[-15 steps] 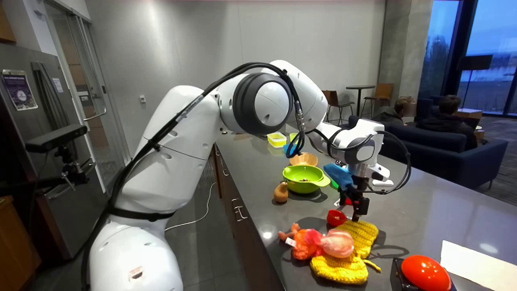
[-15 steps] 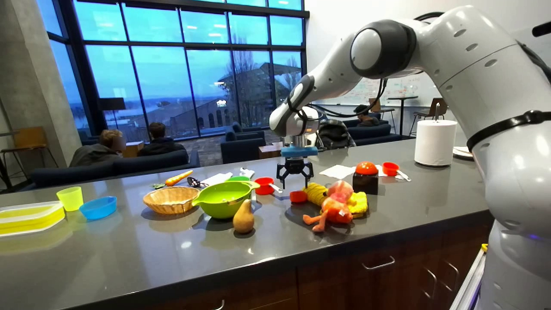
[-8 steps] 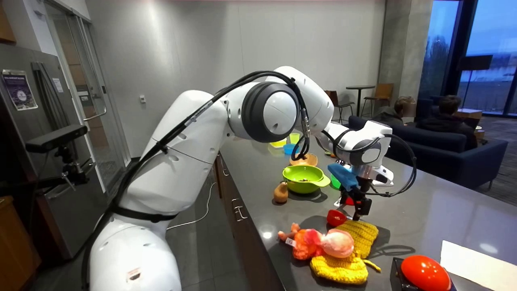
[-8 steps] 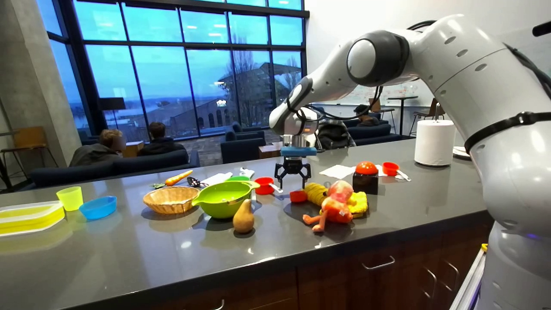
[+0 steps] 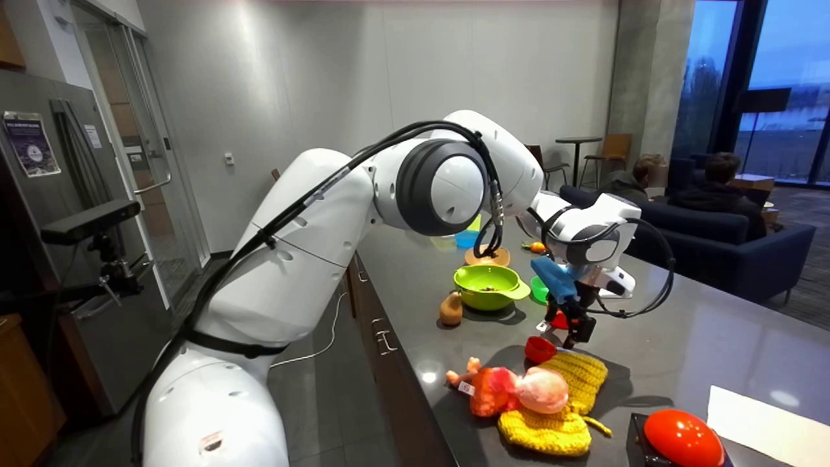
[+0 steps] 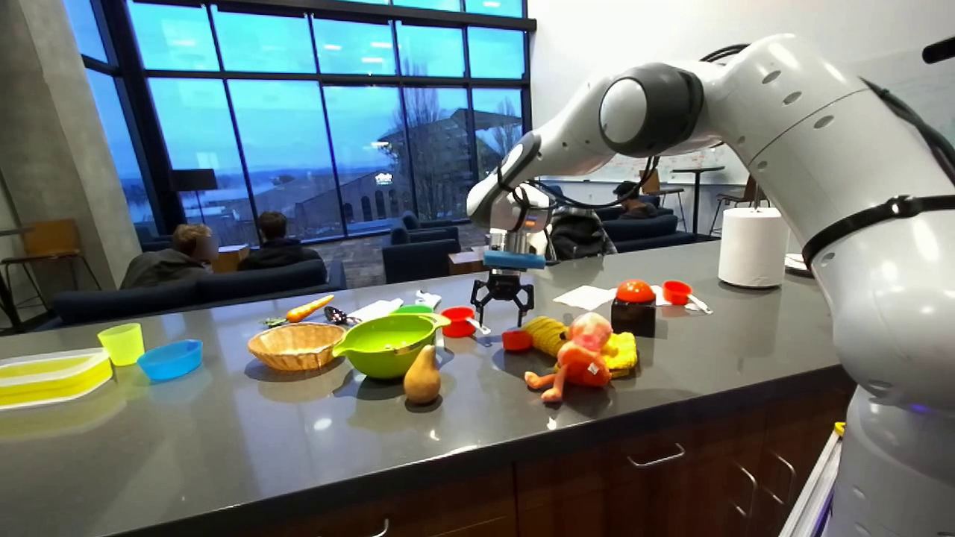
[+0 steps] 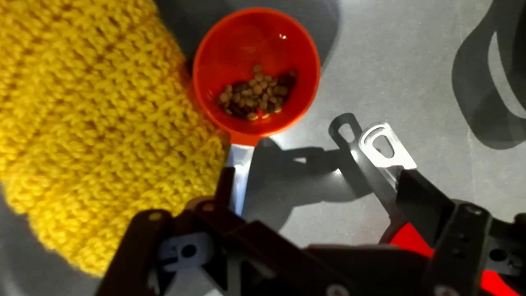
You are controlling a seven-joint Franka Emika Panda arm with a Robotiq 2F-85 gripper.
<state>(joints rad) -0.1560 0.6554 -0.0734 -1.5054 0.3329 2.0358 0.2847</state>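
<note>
Cup (image 7: 257,43), red, with brown and dark bits (image 7: 254,96) gathered at one side, lay on the grey counter (image 6: 246,444) just beside the yellow knit (image 7: 102,135). I found the gripper (image 7: 316,179) poised low, near the cup's metal handle (image 7: 242,164), its jaws standing wide apart and the counter showing between the tips. In my wrist view one fingertip (image 7: 224,186) overlapped that handle; whether the two touched, I could not tell. Near the opposite tip I noted the pale handle end (image 7: 400,158) of a second cup (image 6: 455,328), also red, which an exterior view placed between the gripper and the green bowl (image 6: 380,358). In both exterior views the plush (image 5: 538,390) lay partly over the knit. A red button (image 6: 635,291) on a black box (image 6: 634,319) stood near the plush, and a third cup (image 6: 677,292) lay near that box. I recorded a pear (image 6: 423,380) upright by the bowl, a basket (image 6: 287,360) on the bowl's far side from the gripper, then a blue dish (image 6: 170,363) and a yellow tumbler (image 6: 121,344) farther along. Beyond the basket lay a carrot (image 6: 310,308); a paper roll (image 6: 753,247) stood nearer the base of my arm (image 6: 821,134).
</note>
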